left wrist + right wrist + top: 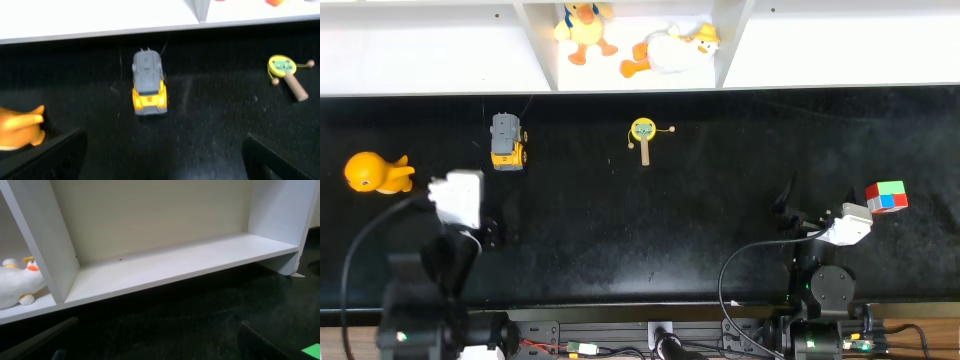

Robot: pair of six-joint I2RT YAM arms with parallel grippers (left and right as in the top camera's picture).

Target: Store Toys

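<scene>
- left gripper [165,157] jaws wide apart, empty; I have them lined up on the toy truck [148,84] just ahead, likely next pick
- right gripper [160,342] jaws apart too, nothing held, facing the shelf [175,265], colour cube [886,197] near it

blk tabletop [720,200] | wht shelf unit [420,60] at rear | beige backing [150,215]

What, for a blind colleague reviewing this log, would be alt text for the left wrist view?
A grey and yellow toy truck stands on the black table before a white shelf unit, straight ahead of the open left gripper. An orange duck and a small yellow rattle lie off to either side.
</scene>
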